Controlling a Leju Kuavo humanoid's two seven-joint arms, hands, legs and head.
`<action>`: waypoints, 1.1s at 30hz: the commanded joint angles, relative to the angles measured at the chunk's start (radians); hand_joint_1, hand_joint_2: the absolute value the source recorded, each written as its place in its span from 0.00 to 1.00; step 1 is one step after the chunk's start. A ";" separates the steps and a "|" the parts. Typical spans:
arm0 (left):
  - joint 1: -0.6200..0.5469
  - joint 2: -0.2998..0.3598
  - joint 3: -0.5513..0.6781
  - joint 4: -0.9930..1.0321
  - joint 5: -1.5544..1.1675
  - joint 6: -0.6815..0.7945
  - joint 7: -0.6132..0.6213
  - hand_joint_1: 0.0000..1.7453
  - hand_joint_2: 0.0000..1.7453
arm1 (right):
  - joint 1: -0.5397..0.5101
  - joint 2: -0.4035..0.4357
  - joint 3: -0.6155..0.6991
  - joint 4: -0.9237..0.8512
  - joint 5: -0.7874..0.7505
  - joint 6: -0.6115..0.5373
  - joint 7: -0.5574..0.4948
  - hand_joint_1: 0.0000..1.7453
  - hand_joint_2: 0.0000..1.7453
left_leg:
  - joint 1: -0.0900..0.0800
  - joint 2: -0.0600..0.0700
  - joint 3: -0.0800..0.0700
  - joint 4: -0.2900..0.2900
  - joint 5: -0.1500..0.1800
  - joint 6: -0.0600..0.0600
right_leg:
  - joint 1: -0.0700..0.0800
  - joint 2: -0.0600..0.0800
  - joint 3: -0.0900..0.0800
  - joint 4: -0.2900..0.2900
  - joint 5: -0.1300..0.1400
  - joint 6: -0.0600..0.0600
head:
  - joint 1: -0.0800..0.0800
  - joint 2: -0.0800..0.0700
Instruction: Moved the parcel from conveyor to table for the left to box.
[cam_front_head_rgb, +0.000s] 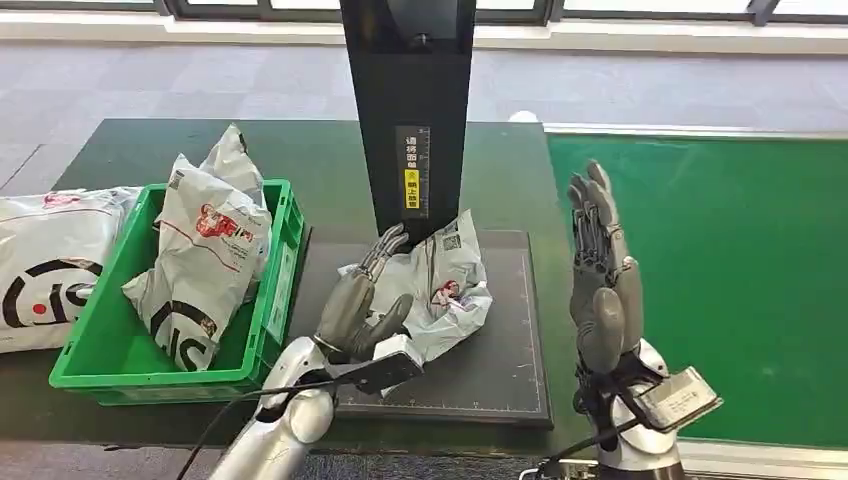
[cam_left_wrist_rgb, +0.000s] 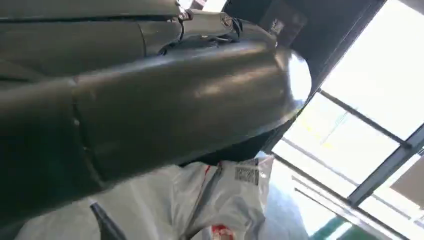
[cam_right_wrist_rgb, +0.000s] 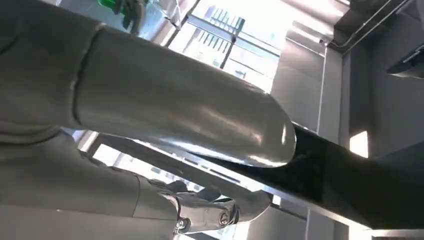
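A crumpled white parcel (cam_front_head_rgb: 445, 285) with red and black print lies on the dark mat (cam_front_head_rgb: 500, 360) in front of the black scanner post. My left hand (cam_front_head_rgb: 358, 300) lies against the parcel's left side, fingers stretched up along it and thumb in front of it; a firm grip is not plain. The left wrist view has the same parcel (cam_left_wrist_rgb: 220, 200) close beyond my thumb (cam_left_wrist_rgb: 165, 100). My right hand (cam_front_head_rgb: 602, 275) stands upright and open at the mat's right edge, next to the green conveyor (cam_front_head_rgb: 720, 280), holding nothing.
A green crate (cam_front_head_rgb: 265, 330) at the left holds two white parcels (cam_front_head_rgb: 205, 265), and another parcel (cam_front_head_rgb: 50, 260) lies outside it at the far left. The black scanner post (cam_front_head_rgb: 410, 110) rises behind the mat. The conveyor belt stretches along the right.
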 joint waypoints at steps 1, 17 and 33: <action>-0.175 -0.020 -0.142 0.451 -0.244 -0.080 0.086 0.00 1.00 | 0.006 -0.012 -0.116 -0.089 -0.056 0.027 0.001 0.00 1.00 | 0.000 -0.006 0.003 -0.003 0.002 0.001 | 0.000 -0.007 0.006 -0.003 0.000 0.000 | 0.000 0.000; -0.243 -0.041 -0.174 0.698 -0.284 -0.135 0.063 0.00 1.00 | -0.004 0.015 -0.147 -0.095 -0.055 0.042 0.001 0.00 1.00 | 0.000 -0.001 0.003 -0.001 0.001 0.000 | 0.000 -0.001 0.004 -0.001 0.001 0.000 | 0.000 0.000; -0.243 -0.041 -0.174 0.698 -0.284 -0.135 0.063 0.00 1.00 | -0.004 0.015 -0.147 -0.095 -0.055 0.042 0.001 0.00 1.00 | 0.000 0.001 0.005 -0.001 0.002 0.001 | 0.000 0.000 0.007 -0.002 0.002 0.000 | 0.000 0.000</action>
